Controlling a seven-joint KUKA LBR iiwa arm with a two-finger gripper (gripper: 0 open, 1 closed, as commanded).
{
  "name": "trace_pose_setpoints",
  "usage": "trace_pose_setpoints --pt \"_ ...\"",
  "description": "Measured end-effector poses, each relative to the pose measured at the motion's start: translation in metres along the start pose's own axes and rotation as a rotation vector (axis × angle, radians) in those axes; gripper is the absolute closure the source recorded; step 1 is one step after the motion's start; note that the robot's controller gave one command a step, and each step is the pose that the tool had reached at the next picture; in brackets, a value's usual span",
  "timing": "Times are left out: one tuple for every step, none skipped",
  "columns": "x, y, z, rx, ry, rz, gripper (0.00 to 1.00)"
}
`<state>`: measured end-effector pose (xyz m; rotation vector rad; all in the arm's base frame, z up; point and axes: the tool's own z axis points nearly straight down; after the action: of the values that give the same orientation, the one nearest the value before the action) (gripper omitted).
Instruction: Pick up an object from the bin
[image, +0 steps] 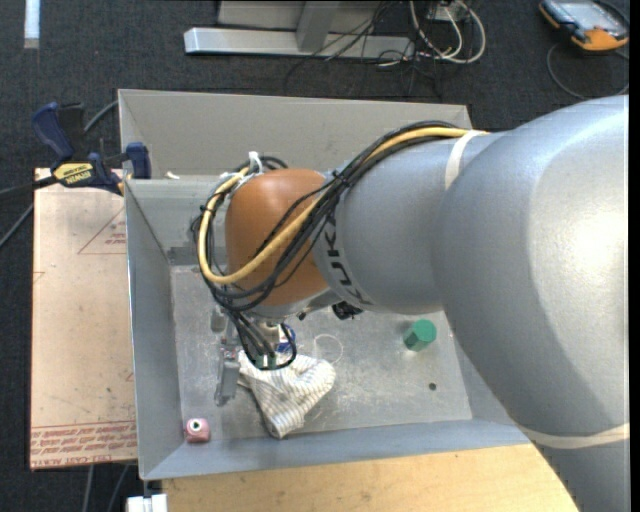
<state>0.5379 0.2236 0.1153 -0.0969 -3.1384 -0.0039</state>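
**Bin stock, one arm present**

Camera view: one white crumpled cloth (293, 396) on the floor of the grey bin (150, 330). The pincer (240, 368) is at the cloth's upper left edge; whether it is wide or narrow cannot be told. One pink cube (196, 429) lies left of the cloth. One green cylinder (420, 334) lies well to its right.

The bin (150, 330) was grey, the cloth (292, 393) off-white with fine grey stripes. A block (420, 334) was green, a cube (196, 429) pink. The arm's cover (270, 235) was orange, its cables (208, 240) yellow and black.
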Motion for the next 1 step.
trace_pose_setpoints --pt "0.0143 -0.0282 0.0174 0.001 -0.002 -0.062 0.0"
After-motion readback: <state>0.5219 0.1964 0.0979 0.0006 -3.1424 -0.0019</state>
